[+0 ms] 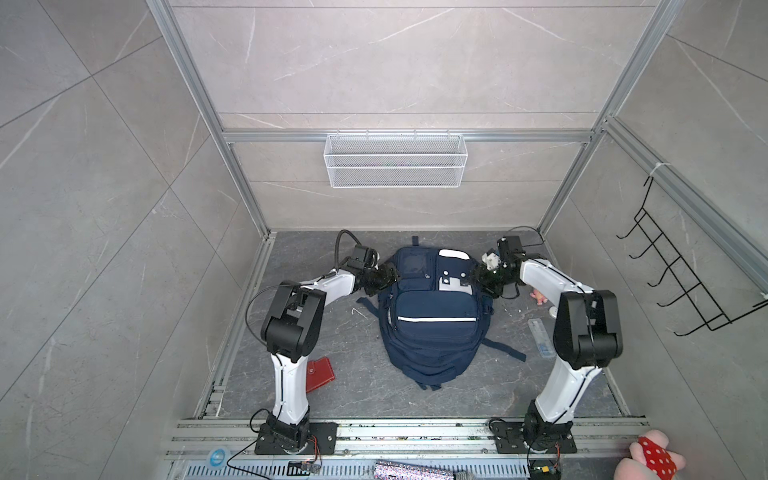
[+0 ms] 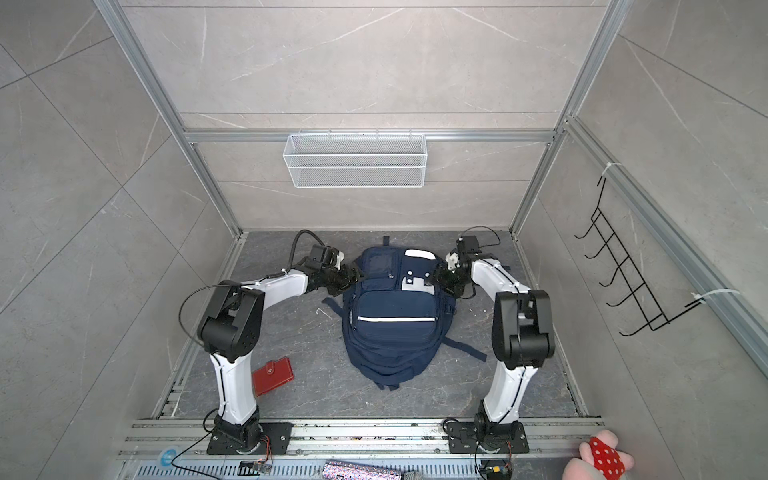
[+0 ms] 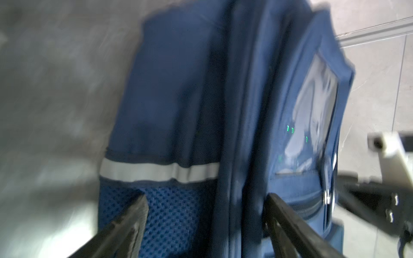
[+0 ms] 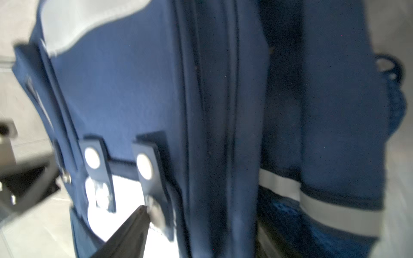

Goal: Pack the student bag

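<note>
The student bag (image 1: pixel 434 320) (image 2: pixel 395 320), navy with white stripes, lies front up in the middle of the floor, its top toward the back wall. My left gripper (image 1: pixel 390 276) (image 3: pixel 206 196) is at its upper left side, jaws wide apart. They straddle the mesh side pocket (image 3: pixel 172 214) and a seam. My right gripper (image 1: pixel 477 276) (image 4: pixel 203 217) is at the upper right side. One of its fingers (image 4: pixel 127 232) lies against the front panel by the white snap tabs (image 4: pixel 145 166), the other sits behind the thick side edge, which fills the gap. Both wrist views are blurred.
A red wallet (image 1: pixel 320 374) lies by the left arm's base. Near the right arm are a clear ruler case (image 1: pixel 540 336) and a small pink toy (image 1: pixel 539 297). A white wire basket (image 1: pixel 395 160) hangs on the back rail, a black hook rack (image 1: pixel 681 282) on the right wall.
</note>
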You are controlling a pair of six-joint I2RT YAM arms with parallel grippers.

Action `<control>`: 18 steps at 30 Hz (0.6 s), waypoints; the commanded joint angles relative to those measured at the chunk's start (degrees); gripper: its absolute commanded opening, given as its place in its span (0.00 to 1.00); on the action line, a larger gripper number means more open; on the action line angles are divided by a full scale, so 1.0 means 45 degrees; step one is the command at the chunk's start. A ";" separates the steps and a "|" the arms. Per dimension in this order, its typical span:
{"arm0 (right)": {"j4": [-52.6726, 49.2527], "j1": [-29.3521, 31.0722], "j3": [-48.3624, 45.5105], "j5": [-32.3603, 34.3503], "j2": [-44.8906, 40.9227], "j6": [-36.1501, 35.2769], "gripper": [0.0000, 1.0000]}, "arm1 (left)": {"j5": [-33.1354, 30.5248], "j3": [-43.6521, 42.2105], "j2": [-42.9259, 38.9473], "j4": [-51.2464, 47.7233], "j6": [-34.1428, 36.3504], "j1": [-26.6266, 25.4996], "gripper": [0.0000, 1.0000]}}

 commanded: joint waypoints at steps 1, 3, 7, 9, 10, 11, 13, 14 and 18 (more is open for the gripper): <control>-0.0286 0.0802 0.1594 0.0074 0.1630 -0.0858 0.69 | -0.0951 -0.1699 -0.1420 0.0456 -0.0617 -0.0993 0.82; -0.0778 0.1476 0.2956 0.0040 0.2611 -0.1107 0.68 | -0.1334 -0.2540 -0.2074 0.0491 -0.0904 -0.1602 0.81; -0.1915 0.2849 0.6131 0.0543 0.4461 -0.1598 0.68 | -0.2308 -0.4210 -0.3469 0.0864 -0.2203 -0.3039 0.80; -0.2444 0.3278 0.7827 0.0697 0.5319 -0.1708 0.67 | -0.2659 -0.4986 -0.4097 0.1195 -0.3003 -0.3682 0.80; -0.2733 0.3456 0.8794 0.0790 0.5756 -0.1802 0.67 | -0.2833 -0.5305 -0.4445 0.1234 -0.3271 -0.3986 0.80; -0.3045 0.3554 0.9625 0.0868 0.6104 -0.1946 0.67 | -0.2978 -0.5532 -0.4724 0.1169 -0.3444 -0.4243 0.82; -0.3897 0.3645 1.2051 0.0989 0.7040 -0.2430 0.67 | -0.3130 -0.6034 -0.5402 0.0914 -0.3781 -0.4646 0.91; -0.4330 0.3645 1.3065 0.1062 0.7390 -0.2614 0.68 | -0.3172 -0.6271 -0.5726 0.0776 -0.3897 -0.4734 0.94; -0.5856 0.3444 1.6508 0.1348 0.8151 -0.3289 0.69 | -0.3349 -0.7062 -0.7639 -0.0327 -0.3968 -0.4787 0.98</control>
